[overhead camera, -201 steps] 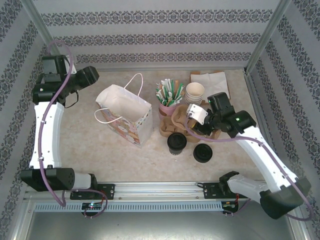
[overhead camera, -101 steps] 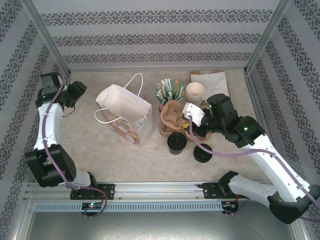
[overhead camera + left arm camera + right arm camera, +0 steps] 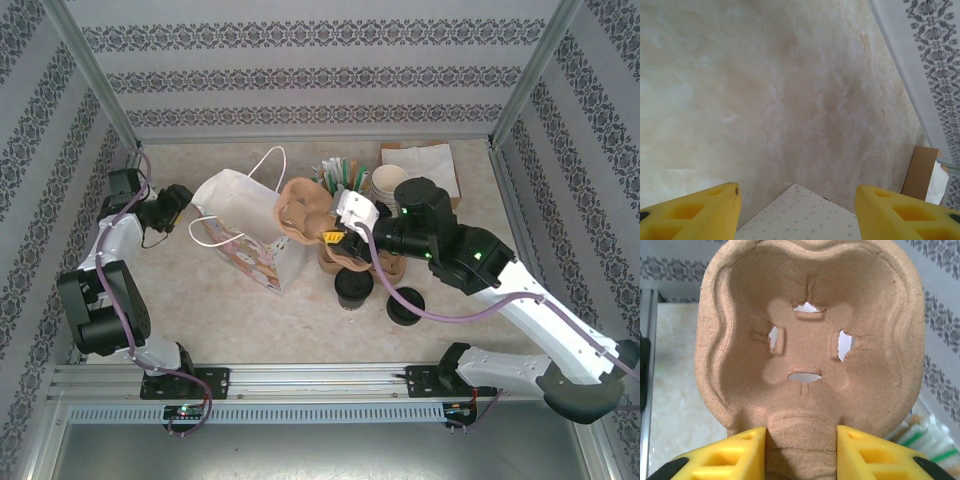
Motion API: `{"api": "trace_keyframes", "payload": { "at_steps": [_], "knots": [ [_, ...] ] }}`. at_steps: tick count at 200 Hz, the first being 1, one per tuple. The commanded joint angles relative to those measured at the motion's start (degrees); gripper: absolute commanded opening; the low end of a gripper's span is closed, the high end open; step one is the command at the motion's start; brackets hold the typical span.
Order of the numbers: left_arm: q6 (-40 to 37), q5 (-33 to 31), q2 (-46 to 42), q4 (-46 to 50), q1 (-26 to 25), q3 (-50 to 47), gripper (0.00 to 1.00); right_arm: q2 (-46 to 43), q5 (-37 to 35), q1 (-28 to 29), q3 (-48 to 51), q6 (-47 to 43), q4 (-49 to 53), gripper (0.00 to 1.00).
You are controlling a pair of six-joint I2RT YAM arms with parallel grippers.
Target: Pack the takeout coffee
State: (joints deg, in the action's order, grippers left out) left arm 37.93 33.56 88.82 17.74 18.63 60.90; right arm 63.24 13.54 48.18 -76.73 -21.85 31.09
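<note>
The takeout coffee [image 3: 353, 286], a dark cup with a black lid, stands on the table in front of the right arm. My right gripper [image 3: 334, 238] [image 3: 801, 437] is shut on the middle bridge of a brown pulp cup carrier [image 3: 303, 205] [image 3: 805, 340]. It holds the carrier in the air, tilted, beside the open top of the white gift bag [image 3: 245, 235]. My left gripper [image 3: 178, 205] [image 3: 797, 200] is open at the bag's left side. A corner of the bag [image 3: 800, 215] shows low between its fingers, untouched.
A loose flat black lid [image 3: 405, 305] lies right of the coffee. More brown carrier [image 3: 345, 260] sits under the right gripper. Behind are a cup of straws [image 3: 340, 175], a stack of cream cups [image 3: 390, 182] and a brown box with white napkins.
The right arm has lifted the carrier off the table and swung it left toward the bag. The left arm has folded down and brought its gripper to the bag's left side, its jaws narrower.
</note>
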Motion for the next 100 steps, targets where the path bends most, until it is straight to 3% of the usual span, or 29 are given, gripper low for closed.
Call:
{"api": "trace_keyframes", "payload": {
  "at_steps": [1,100],
  "knots": [
    [1.1,3.2,1.4,-6.5,-1.6,-2.3,0.62,2.8,0.3,2.1,-2.2,3.8,-11.3,0.39],
    [4.4,4.0,-1.0,-16.7,-7.9,-14.2,0.62,17.1,-0.7,5.4,-9.6,9.2,-27.8,0.38]
  ]
}}
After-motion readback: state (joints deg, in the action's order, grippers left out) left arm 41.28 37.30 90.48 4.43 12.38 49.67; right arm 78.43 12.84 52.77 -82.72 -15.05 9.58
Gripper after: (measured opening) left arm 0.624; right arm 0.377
